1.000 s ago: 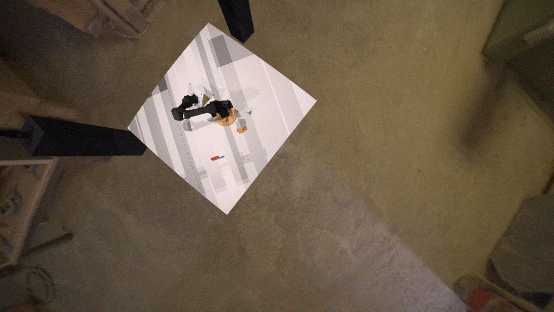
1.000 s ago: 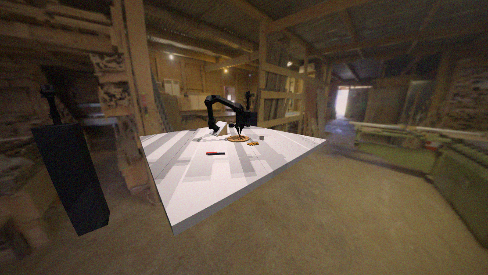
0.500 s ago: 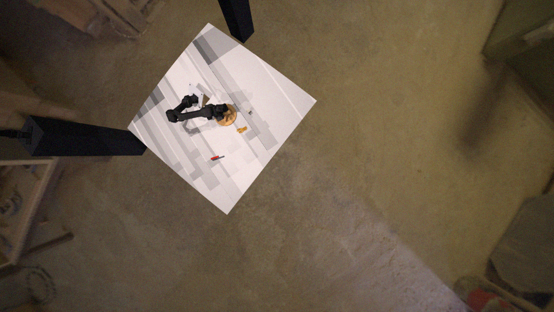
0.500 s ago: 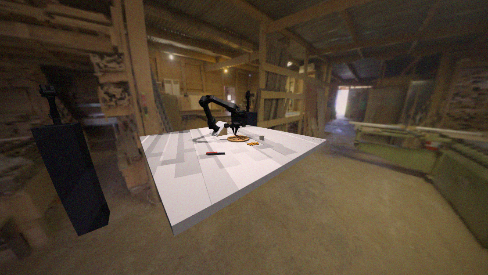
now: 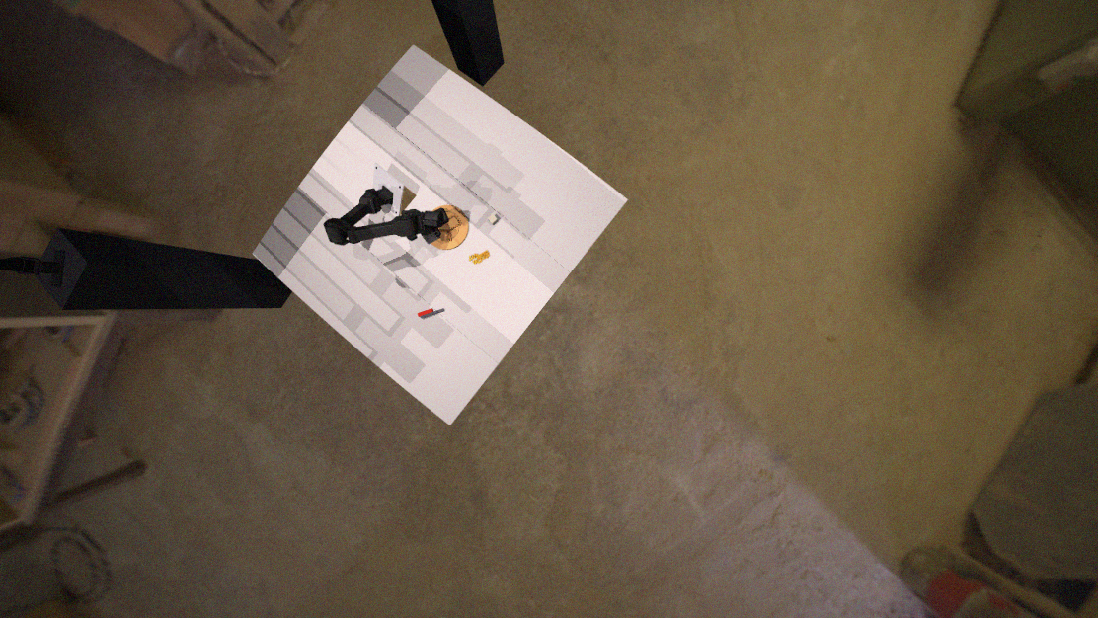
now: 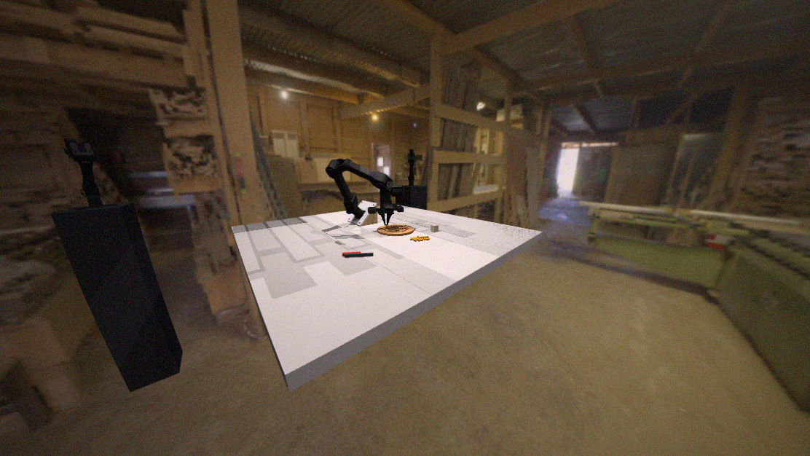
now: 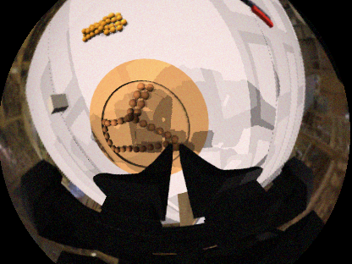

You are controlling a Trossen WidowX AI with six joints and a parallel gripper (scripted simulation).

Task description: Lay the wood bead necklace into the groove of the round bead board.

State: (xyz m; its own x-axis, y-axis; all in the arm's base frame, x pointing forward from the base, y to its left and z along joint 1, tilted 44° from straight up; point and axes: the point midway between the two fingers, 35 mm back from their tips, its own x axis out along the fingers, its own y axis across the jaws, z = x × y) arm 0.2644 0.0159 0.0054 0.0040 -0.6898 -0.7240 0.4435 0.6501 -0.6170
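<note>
The round orange board [image 5: 458, 241] [image 6: 393, 230] [image 7: 101, 93] lies flat, with a thin dark ring groove on it. The brown wood bead necklace [image 7: 145, 95] lies over it. In the wrist view a short run of beads follows the left of the groove. A doubled part bunches inside the ring, toward its top. Two strands run right to the fingertips, one slanting down from the middle, one nearly straight along the bottom. My gripper [image 6: 387, 224] [image 7: 175, 147] is shut on the necklace low over the board, inside the ring's lower right. The fingertips hide the pinched bead.
A yellow bead string [image 5: 479, 257] [image 6: 419, 238] [image 7: 106, 24] lies bunched beside the board. A small grey block [image 5: 492, 218] [image 6: 434, 228] [image 7: 59, 103] stands near it. A red and black tool [image 5: 426, 313] [image 6: 351, 254] [image 7: 262, 16] lies farther off. A tilted white plate [image 5: 386, 180] is near the arm's base.
</note>
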